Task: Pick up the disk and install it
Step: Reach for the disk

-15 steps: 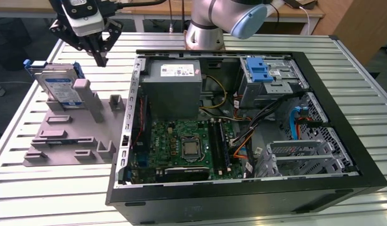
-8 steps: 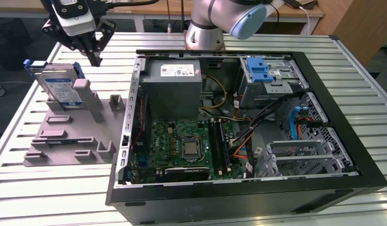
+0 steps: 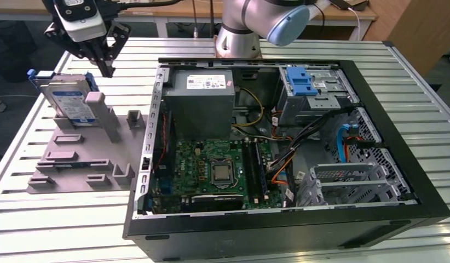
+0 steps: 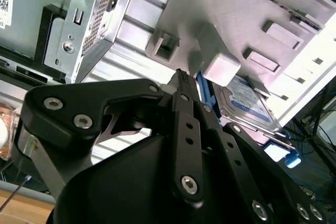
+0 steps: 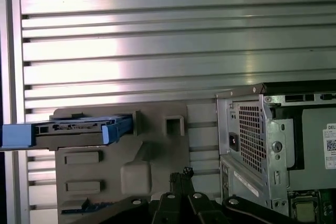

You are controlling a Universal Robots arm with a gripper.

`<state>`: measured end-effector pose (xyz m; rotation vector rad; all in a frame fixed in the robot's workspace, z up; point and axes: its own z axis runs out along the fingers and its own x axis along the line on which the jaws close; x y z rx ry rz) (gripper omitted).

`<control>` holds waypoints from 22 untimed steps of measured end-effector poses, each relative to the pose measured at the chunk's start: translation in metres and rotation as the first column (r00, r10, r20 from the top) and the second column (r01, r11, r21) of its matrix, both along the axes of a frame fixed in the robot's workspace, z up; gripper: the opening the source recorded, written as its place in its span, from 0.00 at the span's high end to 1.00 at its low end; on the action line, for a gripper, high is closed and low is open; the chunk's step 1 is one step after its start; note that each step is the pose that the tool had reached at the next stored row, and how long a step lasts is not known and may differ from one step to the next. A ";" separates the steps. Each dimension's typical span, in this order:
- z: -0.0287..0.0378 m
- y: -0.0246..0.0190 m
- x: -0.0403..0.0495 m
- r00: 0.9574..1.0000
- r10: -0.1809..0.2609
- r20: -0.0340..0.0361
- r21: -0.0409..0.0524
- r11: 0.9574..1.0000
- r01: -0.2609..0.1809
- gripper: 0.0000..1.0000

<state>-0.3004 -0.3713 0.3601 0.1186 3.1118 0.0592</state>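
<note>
The disk (image 3: 69, 100) is a silver drive with a white-and-blue label in a blue carrier. It stands tilted on edge in a slot of the grey holder plate (image 3: 79, 164), at the exterior view's left. In the first wrist view the disk (image 5: 68, 128) is seen edge-on, and in the second wrist view its label face (image 4: 248, 104) shows. My gripper (image 3: 107, 68) hangs just above and to the exterior view's right of the disk, not touching it. Its black fingers (image 4: 181, 80) lie pressed together with nothing between them, as the fingers (image 5: 181, 176) also appear in the first wrist view.
An open black computer case (image 3: 400, 164) lies on the slatted aluminium table (image 3: 137, 49). Inside it are a grey power-supply box (image 3: 201, 101), a green motherboard (image 3: 214, 170) and a metal drive bay with a blue bracket (image 3: 301, 82). The arm's base (image 3: 238, 38) stands behind the case.
</note>
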 end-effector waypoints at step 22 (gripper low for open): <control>-0.0001 0.0031 -0.0371 1.000 0.000 0.000 0.000 1.000 0.000 0.89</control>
